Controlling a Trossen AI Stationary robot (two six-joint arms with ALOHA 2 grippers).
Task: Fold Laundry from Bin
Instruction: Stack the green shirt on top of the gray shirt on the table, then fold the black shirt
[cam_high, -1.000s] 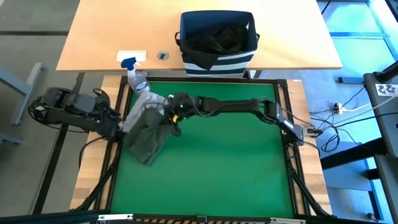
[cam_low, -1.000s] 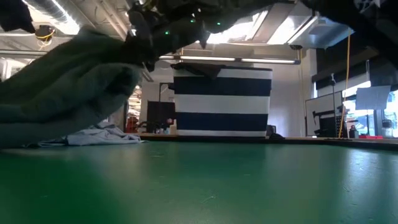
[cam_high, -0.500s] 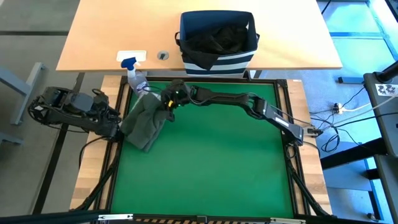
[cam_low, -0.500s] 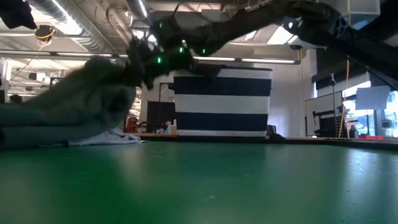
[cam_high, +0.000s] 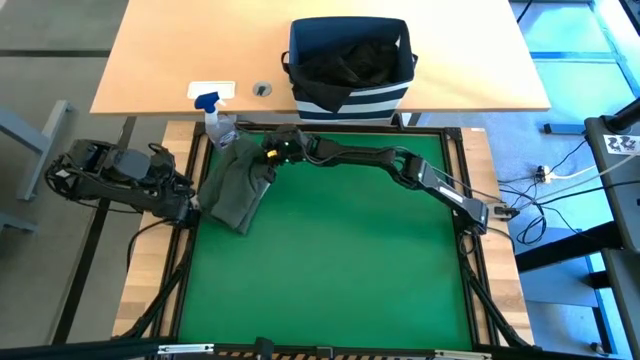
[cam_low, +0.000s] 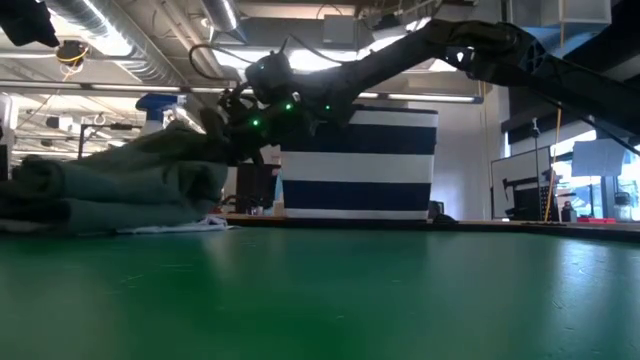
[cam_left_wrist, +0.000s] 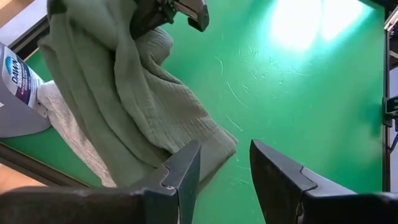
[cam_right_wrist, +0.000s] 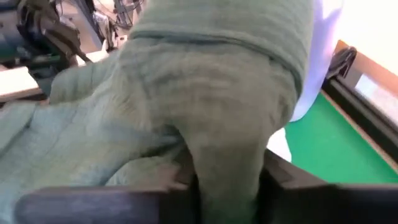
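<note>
Low view shows, nearest, the bare green mat (cam_low: 330, 300), and on its left side the dark olive green garment (cam_low: 120, 185) lying in thick folds. The right gripper (cam_low: 232, 128) is at the upper edge of this cloth, and in the right wrist view the cloth sits between its two dark fingers (cam_right_wrist: 273, 171). I judge it is grasping the olive fold, perhaps loosely, in order to lay one layer over another. Under the olive piece a light grey garment (cam_left_wrist: 74, 140) shows, beside the spray bottle (cam_high: 219, 122). The left gripper (cam_left_wrist: 221, 174) waits at the mat's left edge, its fingers apart and holding nothing. Farther back on the desk (cam_high: 150, 60) stands the striped bin (cam_high: 350, 95), with the black garment (cam_high: 350, 60) inside, not yet folded.
</note>
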